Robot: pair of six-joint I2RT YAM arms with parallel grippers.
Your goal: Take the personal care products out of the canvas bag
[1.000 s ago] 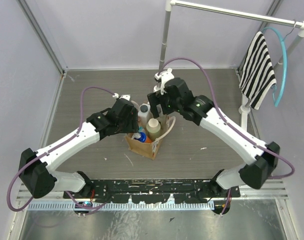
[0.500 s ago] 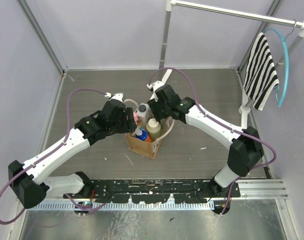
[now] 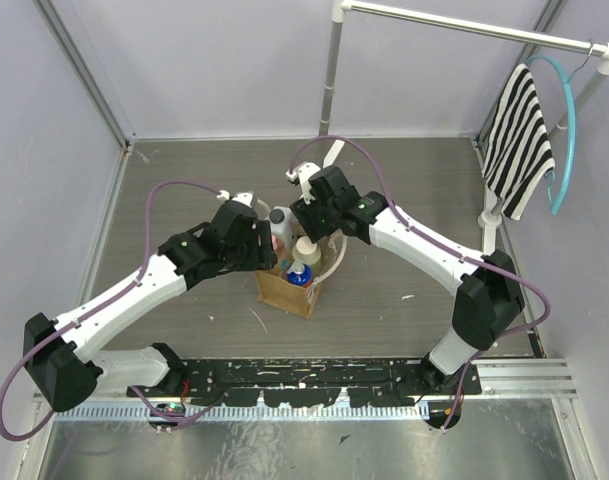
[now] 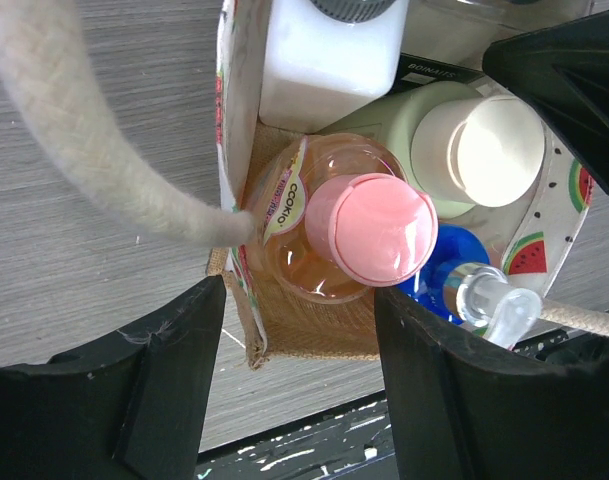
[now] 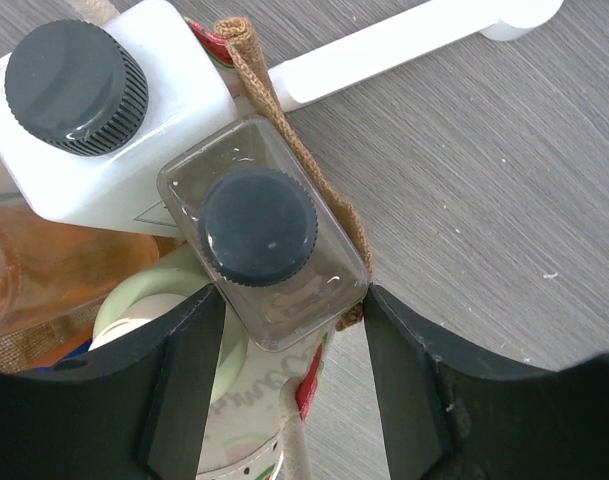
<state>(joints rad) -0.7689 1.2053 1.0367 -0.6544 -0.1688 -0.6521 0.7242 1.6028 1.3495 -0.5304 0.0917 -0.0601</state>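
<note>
The tan canvas bag (image 3: 287, 292) stands mid-table with its cream handle (image 4: 94, 150) looped out. Inside are a peach-orange bottle with a pink cap (image 4: 374, 230), a white squarish bottle (image 4: 324, 60), a cream bottle (image 4: 489, 150) and a blue cap (image 4: 449, 270). My left gripper (image 4: 299, 300) is open and straddles the bag's near wall (image 4: 304, 325), just short of the pink-capped bottle. My right gripper (image 5: 292, 300) is part open at the clear bottle with the grey cap (image 5: 256, 225) at the bag's rim (image 5: 284, 110); the fingers don't grip it yet. Seen from above, that bottle is hidden under the right wrist (image 3: 314, 205).
A white clothes rack pole (image 3: 331, 80) rises behind the bag, and its foot (image 5: 404, 40) lies on the table close to the right gripper. A striped cloth (image 3: 519, 140) and a teal hanger (image 3: 569, 130) hang at the far right. Side walls (image 3: 44, 200) enclose the table.
</note>
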